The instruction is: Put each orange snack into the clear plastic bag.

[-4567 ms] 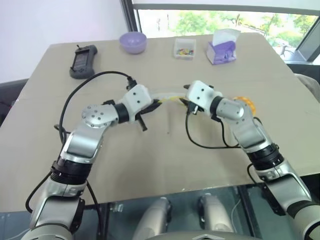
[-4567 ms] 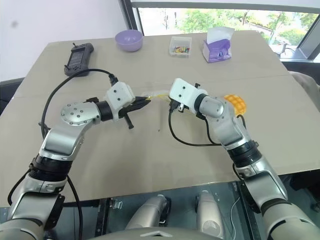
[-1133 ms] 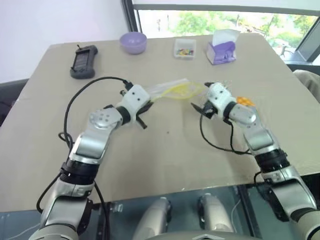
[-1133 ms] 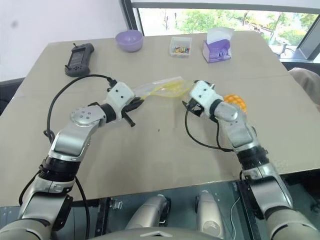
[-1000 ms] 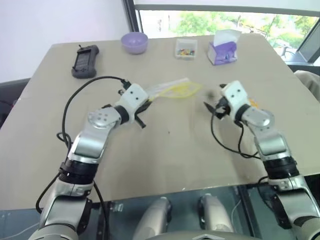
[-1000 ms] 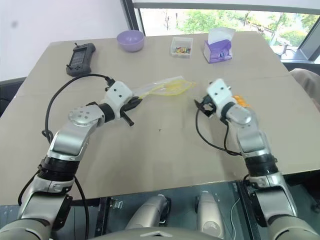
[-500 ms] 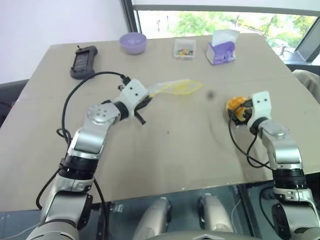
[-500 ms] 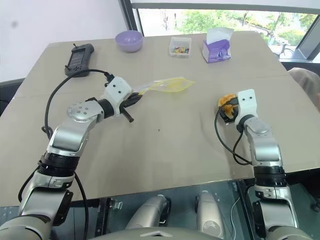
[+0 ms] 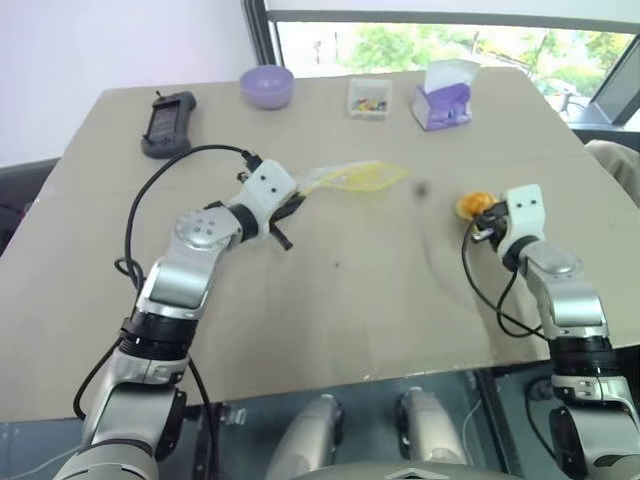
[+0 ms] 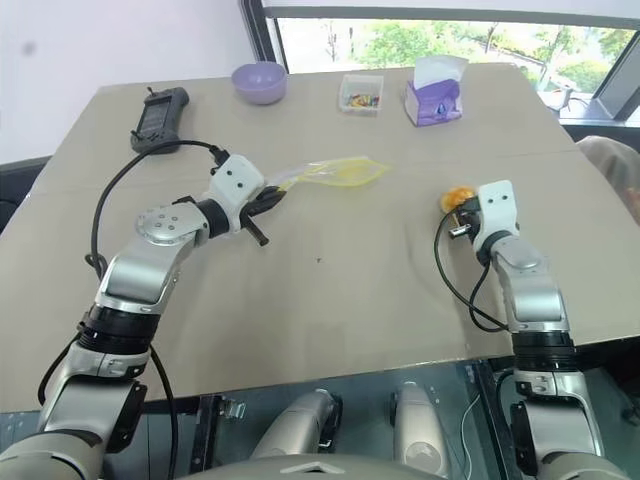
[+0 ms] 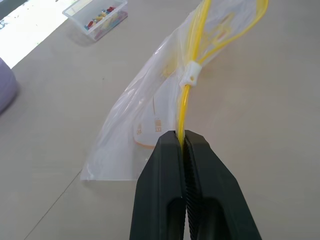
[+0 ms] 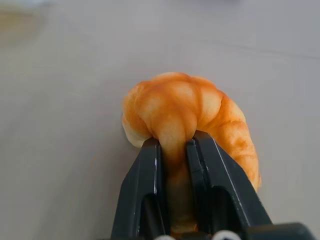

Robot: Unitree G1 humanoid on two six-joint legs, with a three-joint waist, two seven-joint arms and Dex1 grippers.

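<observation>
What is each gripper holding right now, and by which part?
Left gripper: the clear plastic zip bag, pinched by its yellow sealing strip. Right gripper: the round orange-yellow bun, jaws squeezing its near edge.

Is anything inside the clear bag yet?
No. The clear bag looks empty; only its yellow print shows through, with the tabletop behind. The left pincer pinches its yellow strip. The orange bun is squeezed in the right pincer.

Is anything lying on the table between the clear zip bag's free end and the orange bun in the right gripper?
No: in the left eye view, only bare tan tabletop separates the clear plastic bag from the orange grid-topped bun.
</observation>
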